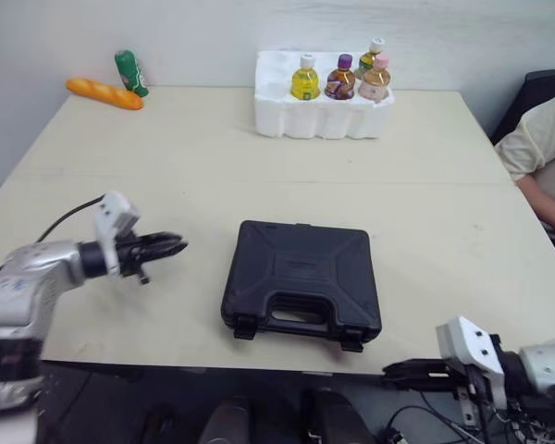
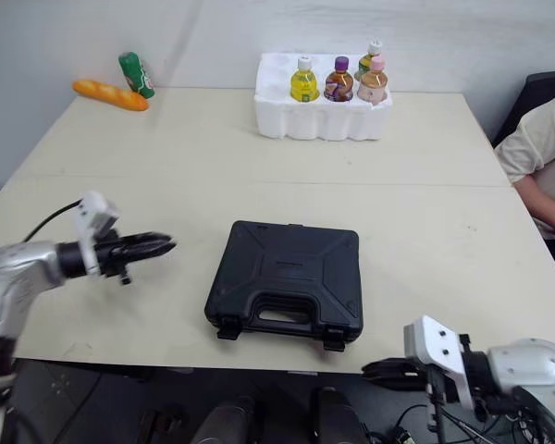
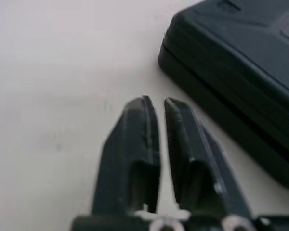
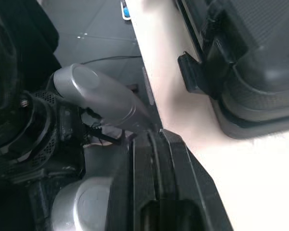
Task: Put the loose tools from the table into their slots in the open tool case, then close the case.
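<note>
tool case (image 1: 301, 277): one
table (image 1: 213, 176): one
foam tray (image 1: 319, 122): one
bottles in the tray: four, namely yellow bottle (image 1: 305, 83), purple-capped bottle (image 1: 340, 81), pink-capped bottle (image 1: 376, 81), white-capped bottle (image 1: 371, 55)
green bottle (image 1: 129, 72): one
baguette (image 1: 104, 92): one
grippers: two, namely left gripper (image 1: 169, 246), right gripper (image 1: 409, 373)
person (image 1: 539, 139): one

Left arm, 8 o'clock: silver-grey forearm shell (image 1: 28, 282), white boxy camera block (image 1: 117, 217) on the wrist, thin black cable (image 1: 63, 218) looping off behind. Left claw (image 1: 178, 246): two black tapered fingers (image 3: 135, 139), silver screw heads (image 3: 164, 224) at the base. Right arm, 5 o'clock: grey shell (image 1: 548, 359), white wrist block (image 1: 467, 346), black right claw (image 1: 393, 373).
</note>
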Robot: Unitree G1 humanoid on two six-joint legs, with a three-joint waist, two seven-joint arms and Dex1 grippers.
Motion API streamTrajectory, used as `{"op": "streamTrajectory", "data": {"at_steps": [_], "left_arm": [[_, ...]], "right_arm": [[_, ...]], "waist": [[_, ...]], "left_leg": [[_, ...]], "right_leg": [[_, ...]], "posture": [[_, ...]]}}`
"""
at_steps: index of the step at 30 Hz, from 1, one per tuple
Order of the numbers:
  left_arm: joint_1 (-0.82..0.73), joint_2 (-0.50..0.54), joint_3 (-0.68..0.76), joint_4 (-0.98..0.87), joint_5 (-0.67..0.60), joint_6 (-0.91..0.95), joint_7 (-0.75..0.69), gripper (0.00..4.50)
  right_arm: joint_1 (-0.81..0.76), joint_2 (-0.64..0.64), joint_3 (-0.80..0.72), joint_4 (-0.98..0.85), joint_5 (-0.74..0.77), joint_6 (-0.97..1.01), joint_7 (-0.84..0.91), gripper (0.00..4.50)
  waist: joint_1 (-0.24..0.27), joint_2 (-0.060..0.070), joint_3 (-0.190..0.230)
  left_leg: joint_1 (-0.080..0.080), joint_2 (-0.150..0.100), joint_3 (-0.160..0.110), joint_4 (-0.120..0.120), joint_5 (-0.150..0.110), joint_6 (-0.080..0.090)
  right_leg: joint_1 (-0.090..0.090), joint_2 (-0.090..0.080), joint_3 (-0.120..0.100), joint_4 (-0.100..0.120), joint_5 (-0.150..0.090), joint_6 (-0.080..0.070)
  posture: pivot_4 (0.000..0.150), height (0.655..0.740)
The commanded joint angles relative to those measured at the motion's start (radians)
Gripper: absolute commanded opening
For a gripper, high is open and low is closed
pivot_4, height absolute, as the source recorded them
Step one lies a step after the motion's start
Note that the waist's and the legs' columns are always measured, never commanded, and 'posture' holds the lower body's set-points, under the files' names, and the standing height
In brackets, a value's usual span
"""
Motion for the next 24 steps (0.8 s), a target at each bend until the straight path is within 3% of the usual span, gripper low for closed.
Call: {"op": "streamTrajectory", "data": {"at_steps": [1, 9, 14, 19, 24], "left_arm": [[-0.165, -0.083, -0.069, 0.199, 0.103, -0.090, 0.053, 0.02], [-0.436, -0.254, -0.179, 0.643, 0.280, -0.346, 0.060, 0.02], [-0.537, -0.312, -0.193, 0.822, 0.337, -0.475, 0.028, 0.02], [-0.574, -0.344, -0.192, 0.896, 0.359, -0.540, -0.038, 0.02], [-0.527, -0.319, -0.231, 0.845, 0.401, -0.603, -0.155, 0.02]], "right_arm": [[-0.111, 0.041, 0.110, 0.047, -0.055, 0.022, -0.015, 0.00], [-0.254, 0.064, 0.218, 0.147, -0.114, 0.027, 0.030, 0.00], [-0.316, 0.071, 0.230, 0.190, -0.124, 0.029, 0.054, 0.00], [-0.379, 0.078, 0.226, 0.236, -0.126, 0.032, 0.071, 0.00], [-0.435, 0.087, 0.233, 0.283, -0.151, 0.018, 0.086, 0.00]], "waist": [[-0.001, -0.001, 0.000], [0.003, -0.001, 0.000], [0.002, -0.002, 0.000], [-0.001, -0.002, 0.000], [-0.002, -0.002, 0.000]], "left_leg": [[0.000, 0.000, 0.000, 0.001, 0.000, 0.000], [-0.004, -0.002, 0.000, 0.006, 0.004, -0.006], [-0.005, -0.002, 0.000, 0.007, 0.004, -0.006], [-0.005, -0.002, 0.001, 0.007, 0.004, -0.006], [-0.005, -0.002, 0.001, 0.007, 0.005, -0.006]], "right_leg": [[0.000, 0.000, 0.000, 0.000, 0.000, 0.000], [-0.002, 0.001, -0.001, 0.000, 0.002, 0.002], [-0.002, 0.001, -0.001, 0.000, 0.002, 0.004], [-0.002, 0.001, 0.000, 0.001, 0.002, 0.004], [-0.003, 0.001, 0.000, 0.002, 0.002, 0.004]], "posture": [[0.150, 0.7367], [0.150, 0.7367], [0.150, 0.7367], [0.150, 0.7367], [0.150, 0.7367]]}}
